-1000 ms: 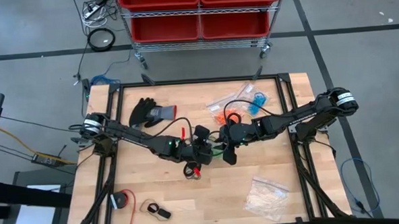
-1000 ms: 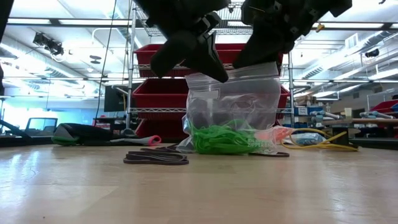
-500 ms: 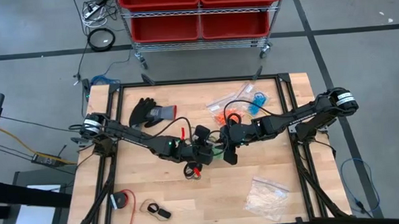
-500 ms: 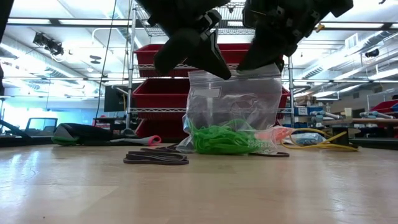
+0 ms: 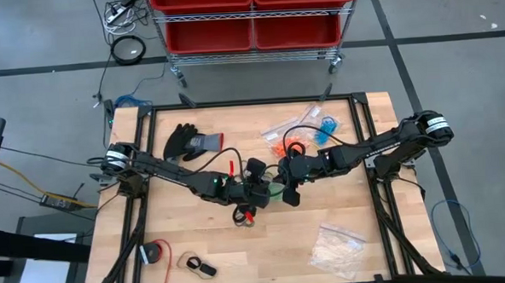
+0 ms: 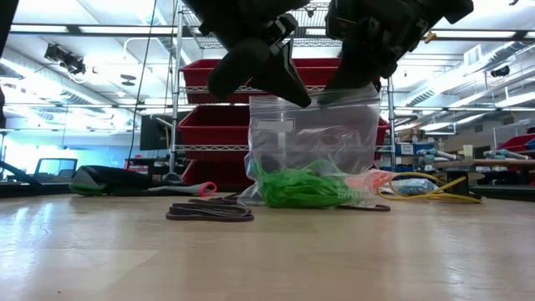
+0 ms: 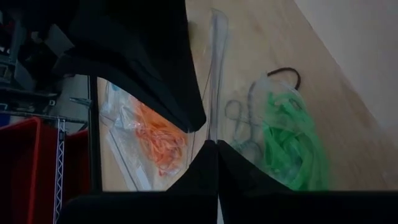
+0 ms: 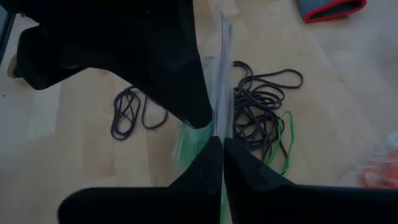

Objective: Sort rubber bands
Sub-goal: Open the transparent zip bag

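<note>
Two sets of jaws, the left gripper (image 6: 288, 88) and the right gripper (image 6: 334, 88), pinch shut on the top edge of a clear bag (image 6: 313, 138). Green rubber bands (image 6: 297, 188) slump below them, resting on the tabletop (image 6: 267, 259). Light, floppy, slippery film: hold at the stiffer zipper rim.

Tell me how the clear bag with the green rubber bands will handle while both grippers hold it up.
Probably floppy: the clear bag hangs from its top edge, pinched by the left gripper and right gripper, its sides creased. Likely bottom-heavy yet light: the green rubber bands sit bunched at the bottom. The thin film may slip if tugged.
</note>
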Robot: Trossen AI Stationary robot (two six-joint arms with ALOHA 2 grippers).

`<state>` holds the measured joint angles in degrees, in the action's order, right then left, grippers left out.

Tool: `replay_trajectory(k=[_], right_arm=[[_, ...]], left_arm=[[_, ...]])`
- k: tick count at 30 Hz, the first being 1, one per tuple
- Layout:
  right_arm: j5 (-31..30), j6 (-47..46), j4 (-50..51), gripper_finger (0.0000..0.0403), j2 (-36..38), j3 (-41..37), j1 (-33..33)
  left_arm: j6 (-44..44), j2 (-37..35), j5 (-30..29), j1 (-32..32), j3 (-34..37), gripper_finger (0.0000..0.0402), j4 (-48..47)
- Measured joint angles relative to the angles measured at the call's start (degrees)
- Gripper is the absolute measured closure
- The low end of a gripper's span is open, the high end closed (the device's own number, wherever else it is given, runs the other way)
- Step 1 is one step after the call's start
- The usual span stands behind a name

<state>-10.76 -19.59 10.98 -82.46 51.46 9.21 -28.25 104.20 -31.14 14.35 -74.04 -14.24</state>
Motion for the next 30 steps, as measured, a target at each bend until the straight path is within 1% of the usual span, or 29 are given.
replay_trajectory(k=[7, 9, 11, 12, 14, 16, 19, 22, 24, 26, 30], right_arm=[[-1.3, 0.2, 0.4, 0.0402, 0.0, 0.0, 0.0], [-3.8, 0.0, 1.6, 0.0403, 0.0, 0.0, 0.0], [-8.7, -1.5, 5.6, 0.0403, 0.0, 0.0, -0.3], [-10.0, -2.5, 7.7, 0.0403, 0.0, 0.0, -0.7], [-10.3, -3.3, 10.1, 0.0403, 0.0, -0.1, -1.6], [-10.4, -3.3, 9.9, 0.0403, 0.0, -0.1, -1.9], [-7.4, -3.0, 6.2, 0.0403, 0.1, -0.1, -2.0], [-0.9, -2.9, 0.3, 0.0402, 0.3, -0.1, -2.0], [2.5, -2.8, -3.0, 0.0393, 0.3, -0.1, -1.4], [3.4, -2.8, -5.0, 0.0374, 0.2, -0.1, -0.2], [2.9, -2.7, -5.1, 0.0316, 0.1, 0.0, 1.4]], left_arm=[[0.0, 0.0, 0.3, 0.0, 0.0, 0.0401, 0.2], [0.0, 0.0, 2.4, 0.0, 0.0, 0.0401, -0.3], [0.4, 0.0, 6.0, 0.1, 0.0, 0.0401, -0.9], [0.8, 0.0, 7.1, 0.4, 0.0, 0.0401, -1.2], [1.1, 0.0, 7.2, 0.8, 0.0, 0.0401, -1.1], [1.0, 0.0, 7.2, 0.9, 0.0, 0.0401, -1.0], [0.4, 0.0, 5.1, 0.8, 0.0, 0.0401, -1.3], [0.4, 0.0, 4.6, 0.6, -0.1, 0.0401, -2.3], [0.4, 0.0, 4.2, 0.6, -0.1, 0.0401, -2.7], [0.4, 0.0, 4.0, 0.6, -0.1, 0.0401, -2.4], [0.4, 0.0, 4.0, 0.6, -0.7, 0.0401, -2.6]])
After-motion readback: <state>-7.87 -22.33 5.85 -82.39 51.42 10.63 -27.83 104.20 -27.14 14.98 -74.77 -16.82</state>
